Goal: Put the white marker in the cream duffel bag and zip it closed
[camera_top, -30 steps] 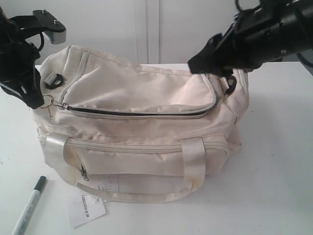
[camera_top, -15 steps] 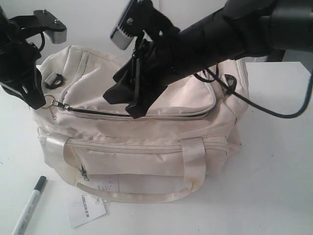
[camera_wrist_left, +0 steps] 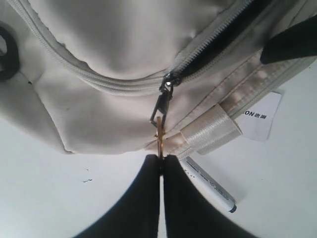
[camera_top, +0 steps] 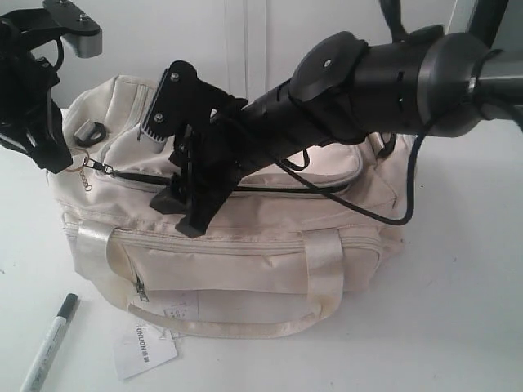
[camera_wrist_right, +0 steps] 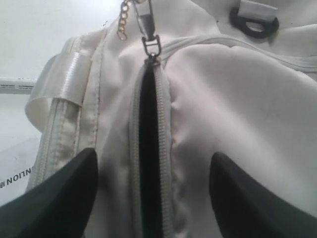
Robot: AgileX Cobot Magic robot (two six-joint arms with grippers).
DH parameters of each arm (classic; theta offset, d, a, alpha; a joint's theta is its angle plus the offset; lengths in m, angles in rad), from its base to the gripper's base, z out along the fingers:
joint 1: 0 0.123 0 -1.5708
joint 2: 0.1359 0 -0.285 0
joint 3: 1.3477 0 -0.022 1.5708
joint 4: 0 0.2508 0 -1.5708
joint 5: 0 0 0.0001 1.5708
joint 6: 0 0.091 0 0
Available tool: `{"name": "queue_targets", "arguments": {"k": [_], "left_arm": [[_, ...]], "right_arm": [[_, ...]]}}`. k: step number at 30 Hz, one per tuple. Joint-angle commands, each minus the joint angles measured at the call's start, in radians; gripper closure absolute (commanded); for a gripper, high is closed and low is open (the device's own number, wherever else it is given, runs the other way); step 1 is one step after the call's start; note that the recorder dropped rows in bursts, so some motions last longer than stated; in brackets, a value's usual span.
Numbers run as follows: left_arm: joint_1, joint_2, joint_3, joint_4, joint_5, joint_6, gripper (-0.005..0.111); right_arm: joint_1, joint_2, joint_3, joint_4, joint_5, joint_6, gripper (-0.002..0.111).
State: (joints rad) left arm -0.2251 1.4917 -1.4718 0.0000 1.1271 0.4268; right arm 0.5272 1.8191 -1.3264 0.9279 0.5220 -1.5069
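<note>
On the white table (camera_top: 458, 310), off the front left corner of the cream duffel bag (camera_top: 245, 253), the white marker (camera_top: 49, 343) lies outside the bag, near its paper tag (camera_top: 143, 349). At the bag's left end, the left gripper (camera_wrist_left: 161, 159) is clenched on the zipper pull (camera_wrist_left: 162, 104). Over the bag's middle, the right gripper (camera_wrist_right: 153, 198) is spread wide and empty, straddling the partly open top zipper (camera_wrist_right: 148, 148). A plain white panelled wall (camera_top: 245, 41) stands behind the bag.
</note>
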Motion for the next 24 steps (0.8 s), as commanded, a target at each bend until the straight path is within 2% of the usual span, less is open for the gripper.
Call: {"name": "queue_targets", "arguments": {"k": [1, 7, 9, 13, 18, 24], "left_arm": [[0.003, -0.013, 0.006, 0.0, 0.069, -0.003, 0.107], [0.003, -0.013, 0.006, 0.0, 0.071, -0.003, 0.107], [0.003, -0.013, 0.006, 0.0, 0.071, -0.003, 0.107], [0.003, -0.013, 0.006, 0.0, 0.071, -0.003, 0.107], [0.003, -0.013, 0.006, 0.0, 0.071, -0.003, 0.107], [0.003, -0.013, 0.006, 0.017, 0.07, 0.021, 0.107]], "right_arm": [[0.01, 0.027, -0.016, 0.002, -0.038, -0.017, 0.047], [0.01, 0.038, -0.015, 0.012, -0.131, 0.0, 0.048], [0.01, 0.038, -0.015, 0.012, -0.12, 0.0, 0.052], [0.012, 0.038, -0.015, 0.012, -0.095, -0.002, 0.068], [0.012, 0.038, -0.015, 0.012, -0.091, -0.002, 0.108], [0.012, 0.023, -0.015, 0.012, -0.078, -0.002, 0.108]]}}
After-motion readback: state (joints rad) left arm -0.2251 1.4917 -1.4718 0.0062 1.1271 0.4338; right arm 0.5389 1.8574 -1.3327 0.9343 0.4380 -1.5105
